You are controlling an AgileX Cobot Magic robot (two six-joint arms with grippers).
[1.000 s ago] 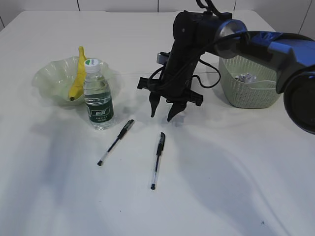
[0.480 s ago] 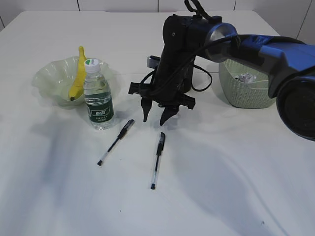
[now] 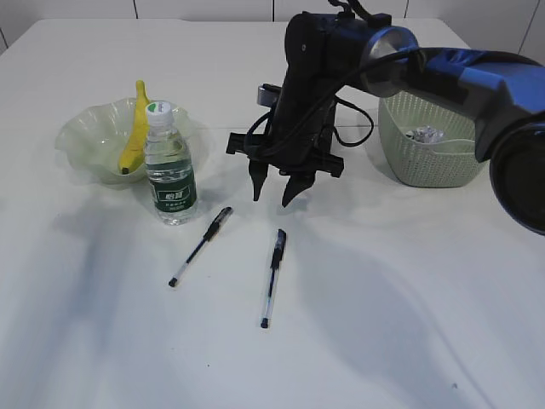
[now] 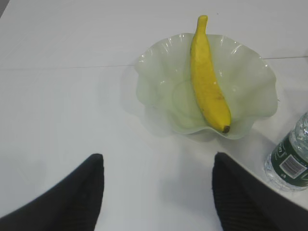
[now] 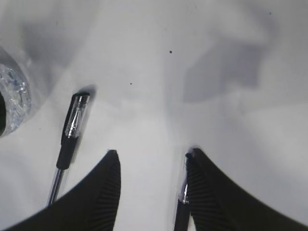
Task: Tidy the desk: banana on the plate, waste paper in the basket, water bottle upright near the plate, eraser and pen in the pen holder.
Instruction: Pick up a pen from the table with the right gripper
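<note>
Right gripper [image 3: 275, 188] parted, empty, above pen [image 3: 272, 276]; advisable to centre over barrel, descend squarely.

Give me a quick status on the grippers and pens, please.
Right gripper open, empty, above table. Left gripper open near plate. Two pens lying flat. Nothing blocking.

Yellow banana [image 3: 132, 128] lies in the pale green plate [image 3: 81, 136]. Capped water bottle [image 3: 169, 166] stands upright beside it; two black pens [image 3: 201, 245] [image 3: 273, 276] lie flat nearby.
</note>
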